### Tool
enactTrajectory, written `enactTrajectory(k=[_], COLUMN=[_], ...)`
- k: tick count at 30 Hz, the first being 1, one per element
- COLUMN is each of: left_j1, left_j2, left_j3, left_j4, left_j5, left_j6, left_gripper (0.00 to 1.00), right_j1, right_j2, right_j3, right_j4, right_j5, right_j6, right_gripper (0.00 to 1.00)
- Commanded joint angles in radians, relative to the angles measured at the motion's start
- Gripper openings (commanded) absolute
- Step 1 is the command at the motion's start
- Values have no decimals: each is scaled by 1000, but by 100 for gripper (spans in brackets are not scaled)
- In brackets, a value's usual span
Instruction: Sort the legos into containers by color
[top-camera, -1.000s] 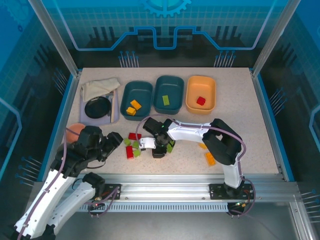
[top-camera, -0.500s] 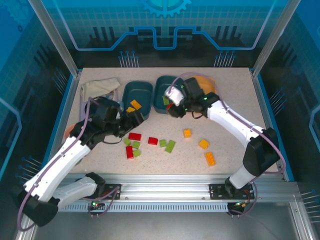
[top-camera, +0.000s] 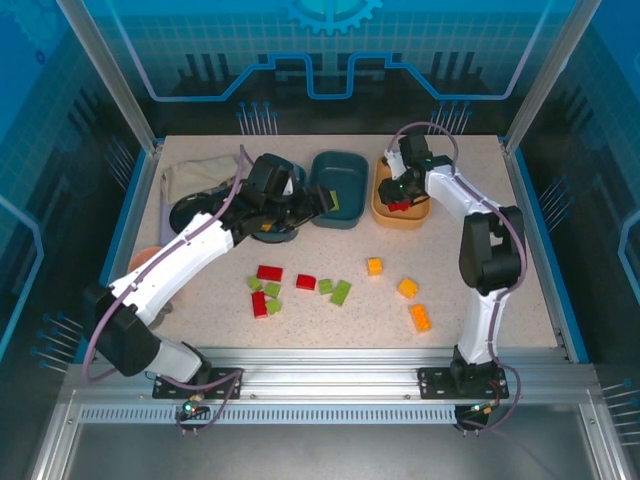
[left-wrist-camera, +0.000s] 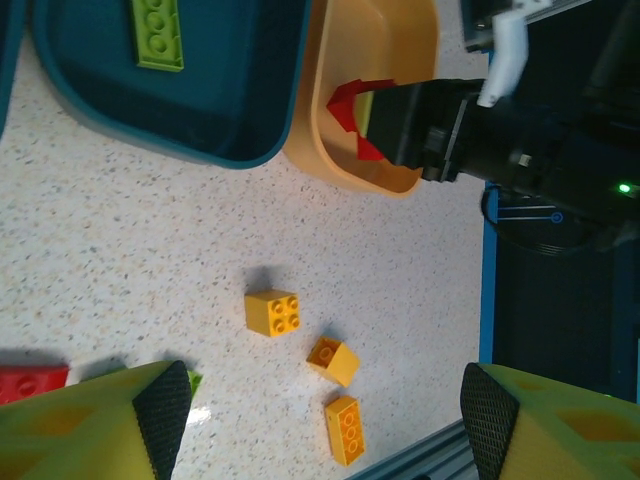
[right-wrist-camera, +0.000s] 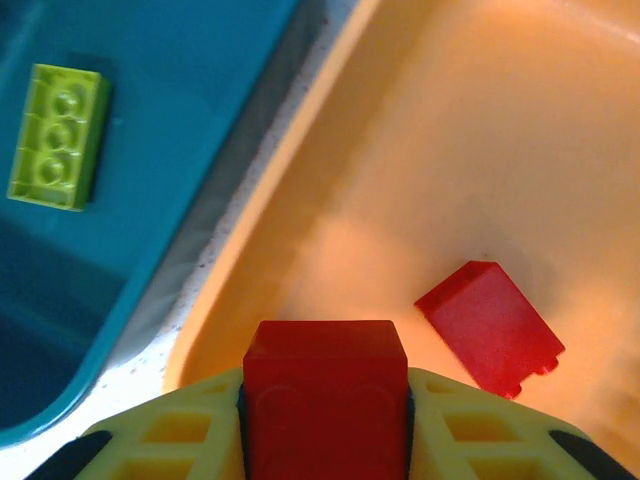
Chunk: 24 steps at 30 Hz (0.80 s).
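Observation:
My right gripper (top-camera: 400, 192) hangs over the light orange tub (top-camera: 426, 170), shut on a red brick (right-wrist-camera: 325, 395). A second red brick (right-wrist-camera: 490, 328) lies inside that tub (right-wrist-camera: 480, 150). My left gripper (top-camera: 318, 204) stands open and empty between the two teal tubs, its arm covering the left tub (top-camera: 262, 232). The middle teal tub (top-camera: 345, 160) holds a green brick (top-camera: 333, 200). Loose on the table are red bricks (top-camera: 269, 272), green bricks (top-camera: 341, 293) and orange-yellow bricks (top-camera: 408, 288). Between the open left fingers (left-wrist-camera: 160, 410), three orange-yellow bricks (left-wrist-camera: 272, 311) show far below.
A pink bowl (top-camera: 145, 258) sits at the left edge. A black round dish (top-camera: 188, 215) rests on a grey tray with a cloth (top-camera: 195, 175) at the back left. The table's blue right edge (left-wrist-camera: 487, 300) lies well away from the orange-yellow bricks.
My right gripper carried the red brick from the table's middle to above the orange tub. The left arm swung from the near left up toward the teal tubs.

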Motion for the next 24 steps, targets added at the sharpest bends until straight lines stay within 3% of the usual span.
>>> enactTrajectory(k=[1,8,15,18,24], left_j1=[-12,-21,-21,-22,3], left_j2=[37,83,91,81,18], left_j3=[51,71,93,110,102], left_j4=[8,-13,-83,-124,-317], left_j5=[24,8,-33,-56,-165], left_j6=[21,6,-8,-5,-1], left_gripper=[76,76,75,75,75], right_j1=[-18,-16,-16,-15,22], right_j2=[64,137,151,126,-19], right_j3=[82,129,148,159,159], right_j4=[-65,-81,-100,-104,-83], right_j5=[-44,-80,-86,-80,-42], right_j6=[54,93,120,124,130], right_gripper=[34,38,51,57,57])
